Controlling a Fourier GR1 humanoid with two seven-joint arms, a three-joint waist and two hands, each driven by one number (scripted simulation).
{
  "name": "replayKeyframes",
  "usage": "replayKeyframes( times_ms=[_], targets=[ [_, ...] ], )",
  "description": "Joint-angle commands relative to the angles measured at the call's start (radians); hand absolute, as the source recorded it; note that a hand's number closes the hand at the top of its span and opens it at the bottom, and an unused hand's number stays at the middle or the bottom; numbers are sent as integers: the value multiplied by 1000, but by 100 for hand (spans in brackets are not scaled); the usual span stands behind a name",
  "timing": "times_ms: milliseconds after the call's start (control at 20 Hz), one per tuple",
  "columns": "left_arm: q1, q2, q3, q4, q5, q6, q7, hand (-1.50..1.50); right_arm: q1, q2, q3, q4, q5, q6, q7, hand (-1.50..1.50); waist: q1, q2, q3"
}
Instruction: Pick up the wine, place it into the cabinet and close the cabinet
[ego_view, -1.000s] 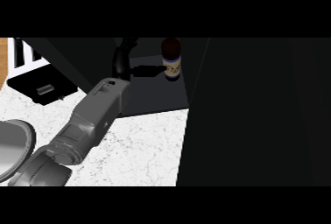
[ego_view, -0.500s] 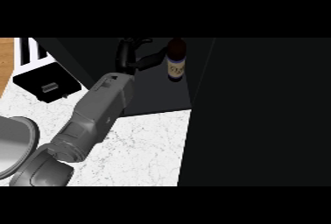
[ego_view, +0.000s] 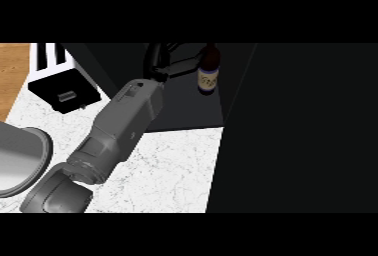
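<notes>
The wine bottle (ego_view: 209, 75) stands upright inside the cabinet (ego_view: 188, 112), near its right wall, just to the right of the left hand (ego_view: 164, 60); whether this hand grasps it, I cannot tell.

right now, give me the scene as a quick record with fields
wine bottle: standing inside the dark cabinet, label showing
left hand: right beside the bottle, on its left; grip too dark to judge
right hand: not in view
cabinet: not closed, the inside shows
counter: white marble, the forearm crosses it
other: black box at upper left, grey round vessel at the left edge
</notes>
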Motion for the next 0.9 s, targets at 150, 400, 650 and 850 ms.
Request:
replayKeyframes(
  times_ms=[150,400,650,850],
  targets=[
    [24,-24,13,-22,15,-51,-13,-150,85,-37,-28,-201,-57,-6,73,-150,21,-11,1],
    [42,-25,-19,-72,20,-49,33,-150,106,-57,-35,-251,-36,-20,118,-150,41,-27,0],
    [115,-25,-47,-143,53,-112,40,-150,79,-44,-2,-257,8,-58,162,-150,52,-29,-1],
    [216,-25,-109,-255,83,-151,44,-150,114,-54,-54,-177,-60,-18,53,-150,59,-31,2]
  ],
)
